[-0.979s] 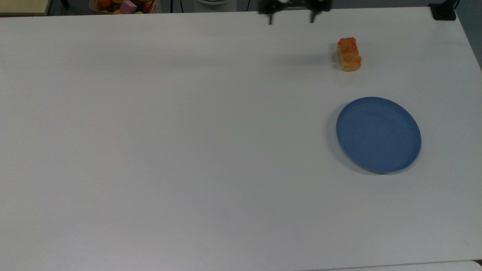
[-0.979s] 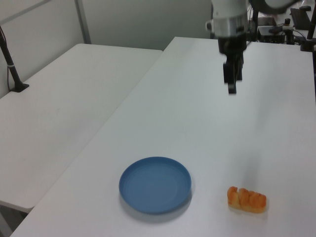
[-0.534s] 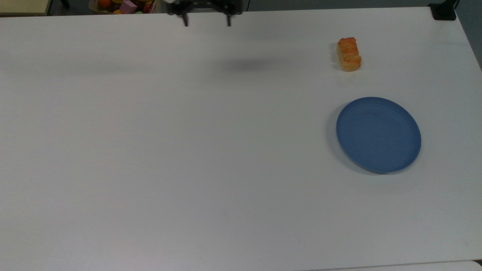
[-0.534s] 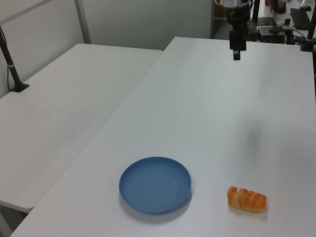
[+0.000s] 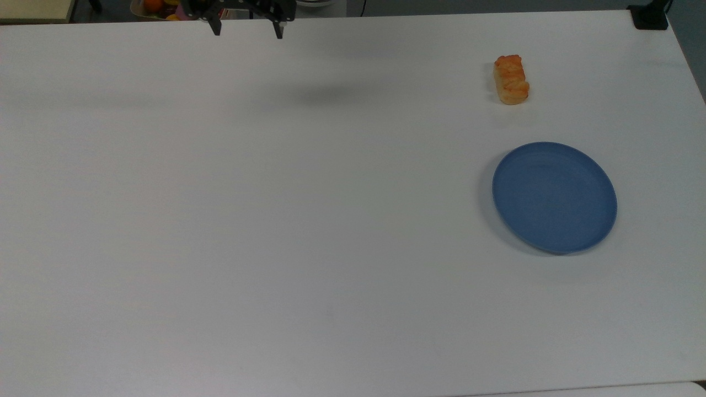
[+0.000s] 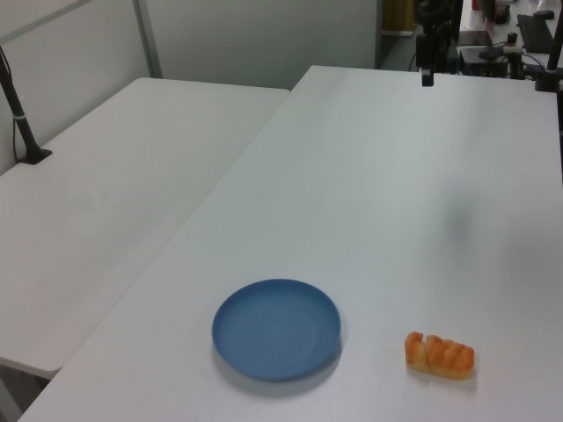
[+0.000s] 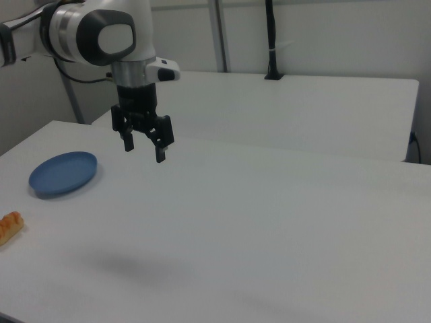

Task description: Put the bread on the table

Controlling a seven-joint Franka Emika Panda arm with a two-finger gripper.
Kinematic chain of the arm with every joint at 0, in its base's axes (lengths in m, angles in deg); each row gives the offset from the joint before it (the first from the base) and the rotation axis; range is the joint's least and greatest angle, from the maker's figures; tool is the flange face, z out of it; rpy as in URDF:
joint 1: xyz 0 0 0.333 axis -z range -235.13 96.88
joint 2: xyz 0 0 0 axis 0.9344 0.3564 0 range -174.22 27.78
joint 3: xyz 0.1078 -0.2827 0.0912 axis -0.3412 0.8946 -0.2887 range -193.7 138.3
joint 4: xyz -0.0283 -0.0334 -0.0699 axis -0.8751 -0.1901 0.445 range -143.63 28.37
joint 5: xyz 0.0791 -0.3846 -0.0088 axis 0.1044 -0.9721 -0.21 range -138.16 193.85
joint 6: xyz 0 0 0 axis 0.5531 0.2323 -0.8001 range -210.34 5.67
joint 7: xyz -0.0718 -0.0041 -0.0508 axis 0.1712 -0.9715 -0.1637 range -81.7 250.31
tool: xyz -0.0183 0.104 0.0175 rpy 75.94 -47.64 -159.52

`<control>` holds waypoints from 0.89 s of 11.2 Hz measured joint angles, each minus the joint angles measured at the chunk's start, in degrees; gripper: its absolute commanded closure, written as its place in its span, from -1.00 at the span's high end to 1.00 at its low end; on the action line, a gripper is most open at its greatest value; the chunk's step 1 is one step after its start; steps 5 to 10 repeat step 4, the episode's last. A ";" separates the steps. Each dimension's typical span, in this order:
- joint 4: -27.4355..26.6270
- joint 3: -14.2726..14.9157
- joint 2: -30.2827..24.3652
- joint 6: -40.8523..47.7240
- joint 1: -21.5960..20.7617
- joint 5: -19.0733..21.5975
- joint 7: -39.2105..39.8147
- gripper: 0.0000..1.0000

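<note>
A broad white bench [image 5: 276,220] takes up nearly all of the top view, plain and matte, with a soft grey shadow smudged across its upper middle. Beyond its far edge, at the upper left of the top view, sits a box of coloured toys [image 5: 165,6], and a black clamp [image 5: 650,17] grips the bench's upper right corner. In the left view a second white bench [image 6: 114,176] stands alongside at the left of the frame, with a black post [image 6: 22,123] rising from it and pale partition walls behind. The right view shows the same neighbouring bench [image 7: 303,108] across the upper half, a black pole [image 7: 271,40] standing on it.

The bread [image 5: 511,79] lies flat on the bench at the upper right of the top view, its long side running up and down the frame. It is apart from the blue plate [image 5: 554,197], which rests below it in the frame with nothing on it. In the left view the bread [image 6: 439,354] sits at the lower right and the plate [image 6: 276,329] at lower centre; in the right view the bread [image 7: 8,227] is at the left edge, just below the plate [image 7: 63,173].

The white arm [image 7: 94,33] enters the right view from the upper left and bends straight down. Its black hand [image 7: 144,149] hangs well above the bench, fingers spread apart and holding nothing. In the top view the hand [image 5: 247,28] is at the upper edge, left of centre, far from the bread; in the left view it [image 6: 427,75] is at the top right.
</note>
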 measured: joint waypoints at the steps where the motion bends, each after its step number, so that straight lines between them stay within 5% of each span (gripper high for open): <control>1: 0.10 0.01 0.00 0.00 0.78 -0.28 0.04 1.00; 10: 1.96 0.05 -0.04 -0.01 3.22 -0.56 0.10 1.00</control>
